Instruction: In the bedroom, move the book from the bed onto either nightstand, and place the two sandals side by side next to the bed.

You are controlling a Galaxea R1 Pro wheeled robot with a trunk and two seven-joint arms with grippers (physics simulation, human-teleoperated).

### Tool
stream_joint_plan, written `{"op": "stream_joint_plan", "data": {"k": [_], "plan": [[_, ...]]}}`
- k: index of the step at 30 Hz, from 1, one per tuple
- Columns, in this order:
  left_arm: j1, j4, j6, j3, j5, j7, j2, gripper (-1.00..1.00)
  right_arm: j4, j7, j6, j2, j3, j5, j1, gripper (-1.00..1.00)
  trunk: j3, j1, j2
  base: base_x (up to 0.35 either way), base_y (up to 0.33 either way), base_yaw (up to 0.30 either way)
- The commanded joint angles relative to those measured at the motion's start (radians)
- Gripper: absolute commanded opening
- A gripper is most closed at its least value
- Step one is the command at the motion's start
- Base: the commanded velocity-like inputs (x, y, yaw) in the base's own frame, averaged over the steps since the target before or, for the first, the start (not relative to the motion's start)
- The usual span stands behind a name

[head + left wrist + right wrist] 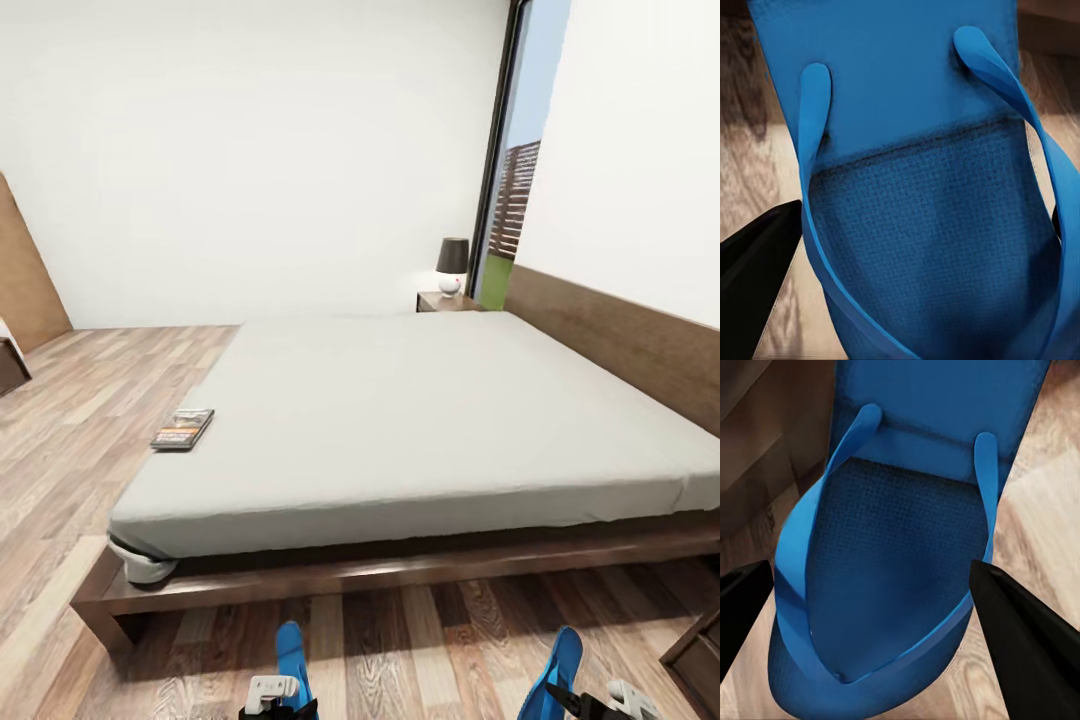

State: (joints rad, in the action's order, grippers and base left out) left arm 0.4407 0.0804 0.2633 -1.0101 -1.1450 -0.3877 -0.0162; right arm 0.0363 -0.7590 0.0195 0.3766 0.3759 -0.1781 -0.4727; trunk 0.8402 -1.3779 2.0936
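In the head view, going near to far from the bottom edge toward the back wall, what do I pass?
The two sandals, left and right, above the floor → bed frame → mattress, with the book near its left edge → nightstand carrying a lamp → white wall.

No lettering can be read anywhere. The book, lying near the left edge of the bed, shows a dark cover with an orange band and pale marks, too small and blurred to make out. The blue sandals carry no legible mark.
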Motion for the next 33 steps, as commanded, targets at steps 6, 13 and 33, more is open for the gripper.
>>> {"op": "stream_joint_plan", "data": {"k": [6,13,33], "plan": [[0.001,-0.002,0.004,-0.008,-0.009,-0.003,-0.001,-1.00,0.004,-0.005,0.002,0.001,0.000,-0.011,-0.001,-1.00,0.001,0.000,0.000,0.000,0.000,0.293],[0.001,-0.002,0.004,-0.008,-0.009,-0.003,-0.001,-1.00,0.004,-0.005,0.002,0.002,0.000,-0.011,-0.001,-1.00,0.001,0.000,0.000,0.000,0.000,0.293],[0.001,-0.002,0.004,-0.007,-0.010,-0.003,-0.001,-1.00,0.003,-0.005,0.002,0.001,0.000,-0.011,-0.001,-1.00,0.001,0.000,0.000,-0.097,0.000,0.067]]}}
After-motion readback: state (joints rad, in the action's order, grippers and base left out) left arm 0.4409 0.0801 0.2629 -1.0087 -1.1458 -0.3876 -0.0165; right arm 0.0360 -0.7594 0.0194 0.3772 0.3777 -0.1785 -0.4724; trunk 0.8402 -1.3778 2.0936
